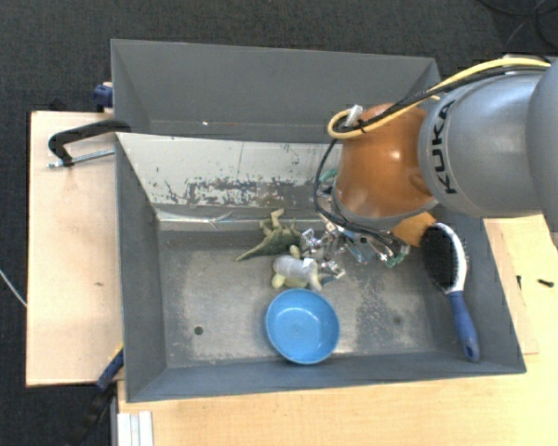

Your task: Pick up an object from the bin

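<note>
My gripper (324, 249) is low in the middle of the bin, under the orange wrist cover. Just left of it lies a green toy dinosaur (272, 238), its tail pointing left. A small pale grey-white thing (293, 269) lies right at the gripper's lower left side, touching or nearly touching it. A round blue bowl (302, 327) sits open side up just below, near the front wall. I cannot make out anything held by the gripper.
A black hairbrush with a blue handle (449, 277) lies along the right wall, handle toward the front right corner. The arm and its cover hide the bin's back right part. The leftmost part of the floor is bare.
</note>
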